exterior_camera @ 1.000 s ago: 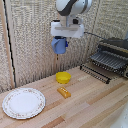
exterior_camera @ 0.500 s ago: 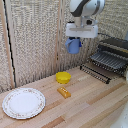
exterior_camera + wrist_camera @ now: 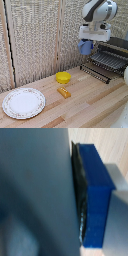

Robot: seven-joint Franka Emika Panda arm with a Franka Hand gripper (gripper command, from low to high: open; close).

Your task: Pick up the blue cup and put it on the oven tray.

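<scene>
In the exterior view the gripper (image 3: 86,44) hangs in the air with the blue cup (image 3: 85,47) clamped between its fingers — well above the wooden table (image 3: 85,102). The oven tray (image 3: 106,61) lies below the fingers, toward that view's right. In the wrist view a blue finger pad (image 3: 96,198) presses flat against the cup's wall (image 3: 35,193) — no gap shows.

Our wooden counter (image 3: 90,102) and what rests on it

We see a patterned white plate (image 3: 23,103), a yellow bowl (image 3: 63,77), a small orange block (image 3: 63,92), and the toaster oven (image 3: 119,52).
</scene>
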